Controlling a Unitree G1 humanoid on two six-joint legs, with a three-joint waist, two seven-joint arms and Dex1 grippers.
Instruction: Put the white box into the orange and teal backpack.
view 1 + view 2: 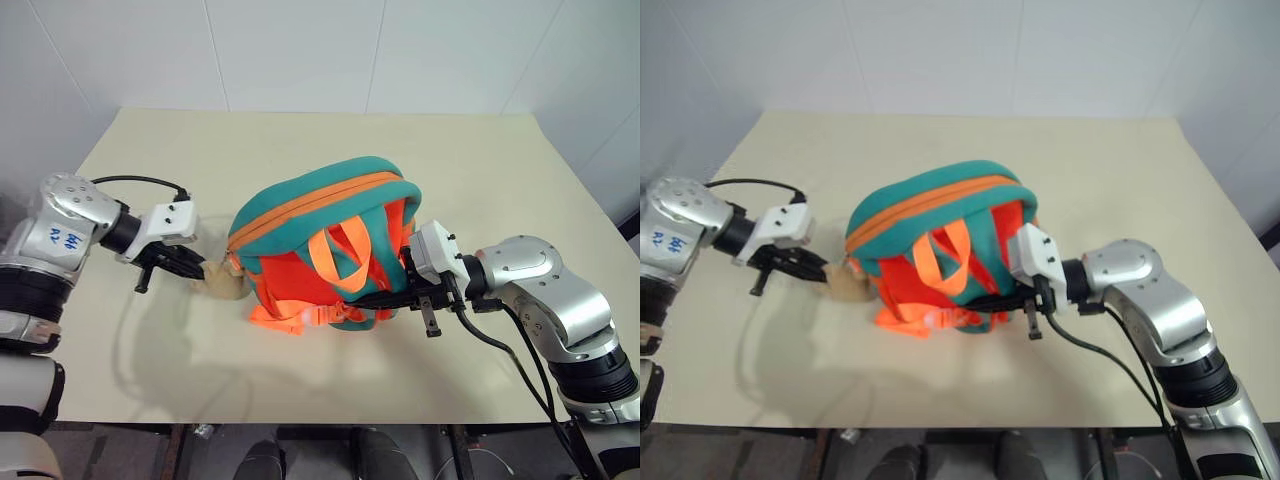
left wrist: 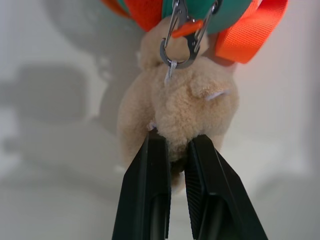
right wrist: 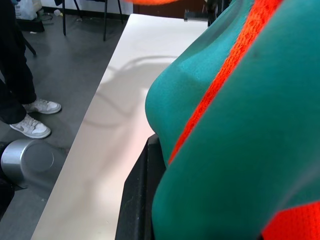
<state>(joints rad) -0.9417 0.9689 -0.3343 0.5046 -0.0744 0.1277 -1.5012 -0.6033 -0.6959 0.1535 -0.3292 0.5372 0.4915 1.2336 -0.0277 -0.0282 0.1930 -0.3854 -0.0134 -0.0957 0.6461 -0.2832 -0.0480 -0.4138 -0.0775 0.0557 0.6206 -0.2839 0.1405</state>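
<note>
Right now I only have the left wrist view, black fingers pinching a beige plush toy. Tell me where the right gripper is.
Observer: The right gripper lies against the lower right side of the soft orange and teal backpack.
Operator: Report how the backpack sits.
Observer: It stands on the pale beige table, orange straps facing the robot.
Operator: Check its zip.
Observer: The orange zip band across the top looks closed.
</note>
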